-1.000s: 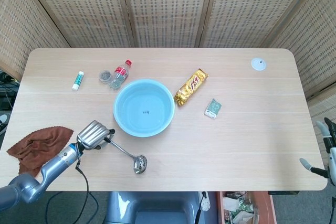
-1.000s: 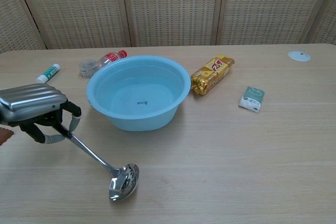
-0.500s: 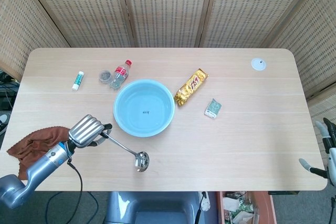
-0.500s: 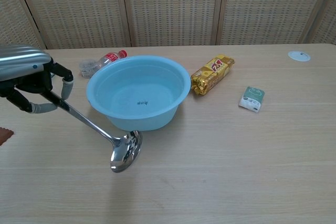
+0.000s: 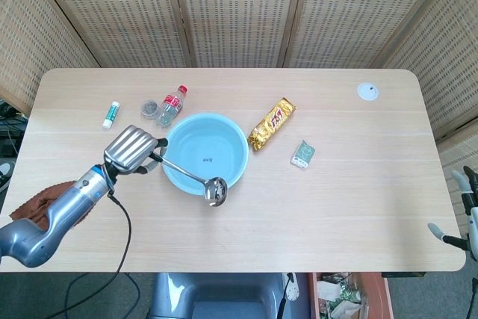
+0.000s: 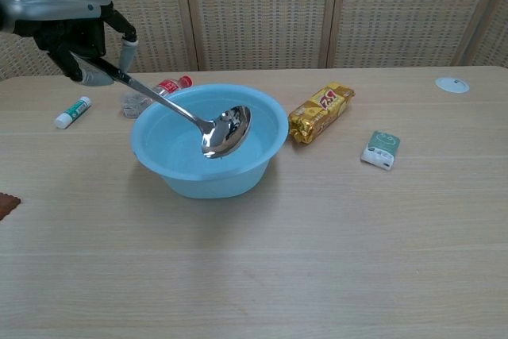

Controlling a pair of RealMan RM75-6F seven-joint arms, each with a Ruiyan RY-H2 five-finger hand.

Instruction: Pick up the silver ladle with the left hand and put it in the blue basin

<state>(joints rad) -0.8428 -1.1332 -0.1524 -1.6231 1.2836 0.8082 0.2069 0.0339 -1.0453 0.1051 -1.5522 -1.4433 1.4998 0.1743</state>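
My left hand (image 5: 133, 150) (image 6: 67, 21) grips the handle end of the silver ladle (image 5: 200, 179) (image 6: 214, 129) and holds it in the air. The ladle slants down to the right, and its bowl hangs over the blue basin (image 5: 187, 136) (image 6: 266, 113), near the basin's front rim in the head view. The basin stands on the table left of centre with nothing in it. My right hand (image 5: 464, 207) shows only at the far right edge of the head view, off the table, fingers apart and holding nothing.
Behind the basin lies a crushed plastic bottle (image 5: 170, 106) (image 6: 155, 91), and to its left a small white-green tube (image 5: 110, 114) (image 6: 73, 111). A gold snack packet (image 5: 272, 123) (image 6: 321, 112), a green sachet (image 5: 302, 154) (image 6: 380, 149) and a white disc (image 5: 367, 91) lie to the right. A brown cloth (image 5: 30, 205) is at the front left.
My left hand has lifted the ladle off the table and carried it up and to the right; its bowl went from the table in front of the basin to above the basin.
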